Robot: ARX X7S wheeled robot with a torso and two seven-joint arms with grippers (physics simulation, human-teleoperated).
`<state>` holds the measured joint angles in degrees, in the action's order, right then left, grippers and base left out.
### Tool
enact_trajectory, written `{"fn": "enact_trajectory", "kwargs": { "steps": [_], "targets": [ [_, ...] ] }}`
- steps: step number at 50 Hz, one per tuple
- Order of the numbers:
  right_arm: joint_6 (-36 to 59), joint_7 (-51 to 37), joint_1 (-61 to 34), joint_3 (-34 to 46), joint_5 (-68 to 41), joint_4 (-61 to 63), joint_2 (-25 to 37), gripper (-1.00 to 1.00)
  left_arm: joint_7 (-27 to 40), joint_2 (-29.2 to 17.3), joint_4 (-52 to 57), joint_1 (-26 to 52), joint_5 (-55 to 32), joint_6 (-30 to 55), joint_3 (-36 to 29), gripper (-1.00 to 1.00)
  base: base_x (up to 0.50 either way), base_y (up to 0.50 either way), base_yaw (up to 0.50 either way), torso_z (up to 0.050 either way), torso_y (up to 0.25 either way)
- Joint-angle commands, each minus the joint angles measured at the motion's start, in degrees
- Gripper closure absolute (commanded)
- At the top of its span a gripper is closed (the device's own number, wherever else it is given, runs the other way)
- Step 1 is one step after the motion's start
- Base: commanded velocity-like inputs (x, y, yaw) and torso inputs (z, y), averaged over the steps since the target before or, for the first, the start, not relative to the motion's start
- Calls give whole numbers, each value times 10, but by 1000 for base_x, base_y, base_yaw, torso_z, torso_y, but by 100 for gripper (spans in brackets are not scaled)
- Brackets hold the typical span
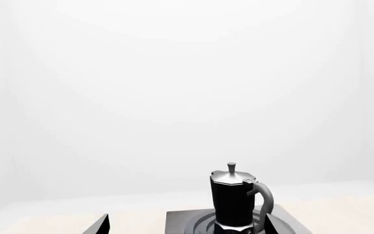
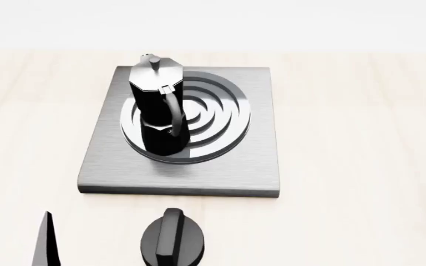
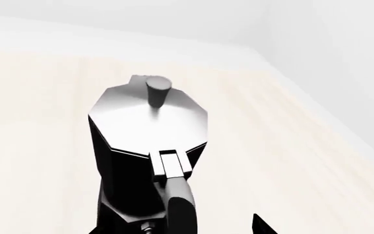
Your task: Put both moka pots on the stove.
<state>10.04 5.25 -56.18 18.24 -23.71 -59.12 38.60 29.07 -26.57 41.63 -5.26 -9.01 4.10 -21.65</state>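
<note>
Little of the robot shows: left gripper fingers [image 1: 99,225] are flat matte-black wedges with sharp edges; right gripper fingertip [image 3: 260,225] is a black pointed sliver. No markings discernible.

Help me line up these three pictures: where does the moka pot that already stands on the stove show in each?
Head view: moka pot on the stove upright on the burner's left part.
Left wrist view: same pot at bottom, right of centre.
Right wrist view: not visible; the pot seen there is a second one, over bare wood.
Shared landmark: the stove, also.

No text, labels or numbers can be read anywhere (surfaces plain).
</note>
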Motion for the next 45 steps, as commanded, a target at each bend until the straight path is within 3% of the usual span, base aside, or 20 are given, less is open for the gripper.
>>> {"fn": "enact_trajectory", "kwargs": {
  "steps": [1,3,4,23,45],
  "targets": [
    [-22,11,-20,3,8,-48,-17,-100,1,0,-2,1,0,-1,-2,-100,0,0,0,0,0],
    [-21,14,-18,1,4,-48,-18,-100,1,-1,-1,1,-1,0,-1,-100,0,0,0,0,0],
    [-26,15,-21,1,6,-56,-20,100,1,-1,-1,1,-1,0,-1,-100,0,0,0,0,0],
    [-5,24,-10,-9,-14,4,-19,100,3,-2,-2,2,1,-1,-4,-100,0,0,0,0,0],
    [117,-50,-57,-26,-59,306,-14,100,7,-5,-1,2,-5,-2,0,-100,0,0,0,0,0]
  ]
}}
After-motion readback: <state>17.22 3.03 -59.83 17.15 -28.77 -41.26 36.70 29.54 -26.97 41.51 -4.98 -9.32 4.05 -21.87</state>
